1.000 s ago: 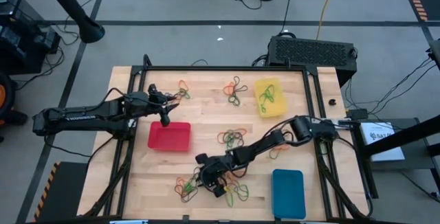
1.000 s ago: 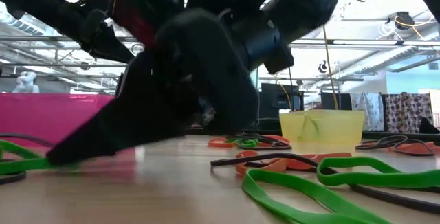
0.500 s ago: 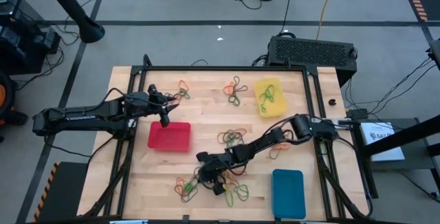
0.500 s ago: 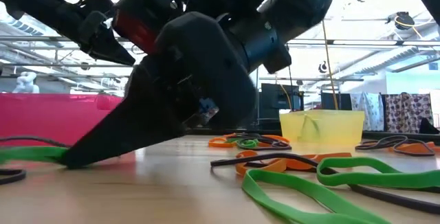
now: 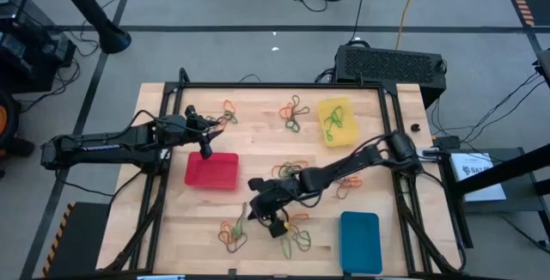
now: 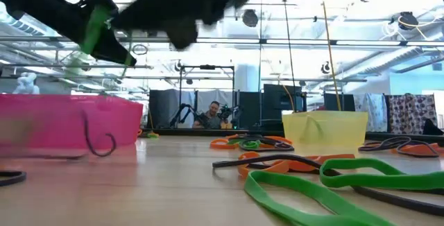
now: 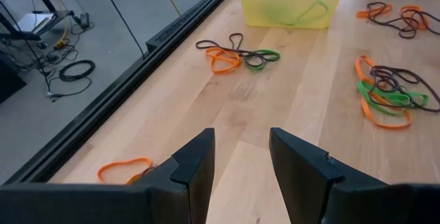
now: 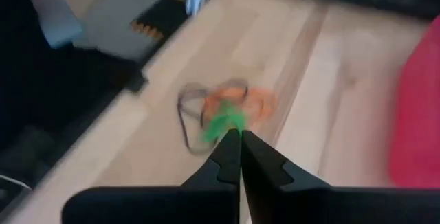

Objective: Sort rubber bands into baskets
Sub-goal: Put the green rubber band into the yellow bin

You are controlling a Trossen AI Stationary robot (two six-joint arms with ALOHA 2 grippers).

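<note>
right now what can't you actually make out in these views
- Blue rectangular plastic basket: its contents are unreadable from above and it is outside every other view.
- Thin green rubber band in the shut right pincer: motion blur hides its shape.
- Red rectangular plastic basket: the low view shows only its wall, so its contents are hidden.

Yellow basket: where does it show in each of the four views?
High view: yellow basket sits at the far right of the table, green bands inside.
Low view: right of centre, standing on the table in the background.
Left wrist view: at the picture's upper middle, past the open left gripper.
Right wrist view: not in it.
Shared landmark: the orange, dark and green band cluster beside the basket.
</note>
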